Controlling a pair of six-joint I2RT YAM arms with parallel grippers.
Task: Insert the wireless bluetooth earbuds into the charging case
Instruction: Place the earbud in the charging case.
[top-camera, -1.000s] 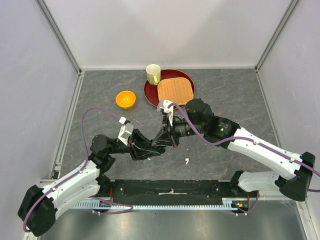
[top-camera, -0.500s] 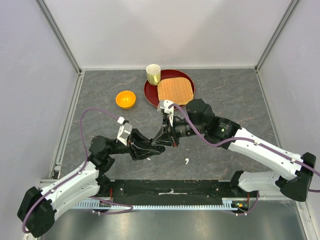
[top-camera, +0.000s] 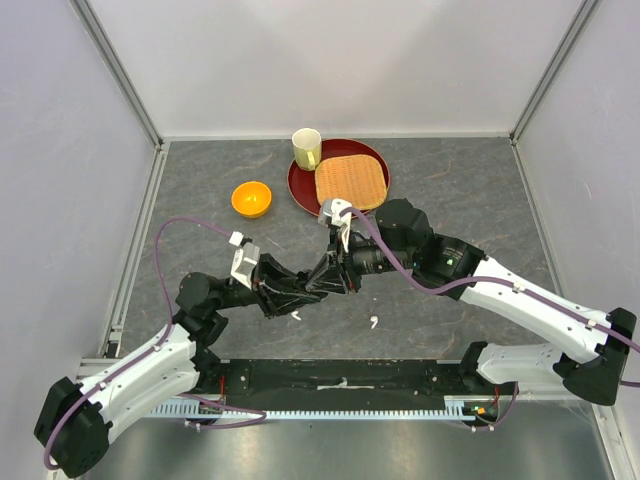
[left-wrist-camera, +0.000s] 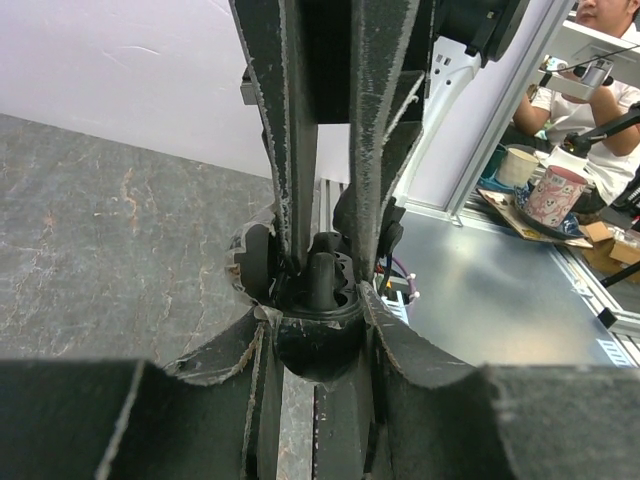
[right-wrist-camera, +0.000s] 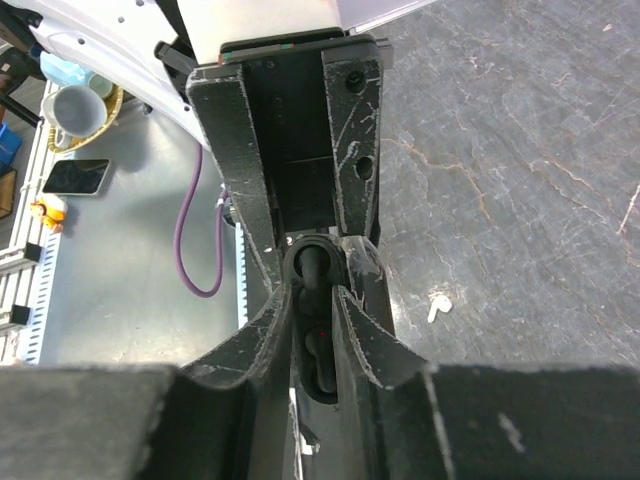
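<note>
Tight spot: left gripper (top-camera: 298, 293) clamps the charging case (left-wrist-camera: 318, 350), right gripper's empty, parted fingers are right at it; any tilt could jam them or flick it free.

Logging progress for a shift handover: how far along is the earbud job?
Done: no bud clearly seated yet. In hand: left gripper clamps the black charging case while right gripper is parted at its wells, holding nothing. Left: a white earbud lies on the table.

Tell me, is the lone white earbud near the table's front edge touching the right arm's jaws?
Apart. The top external view shows bare grey table between the white earbud and the right gripper.
</note>
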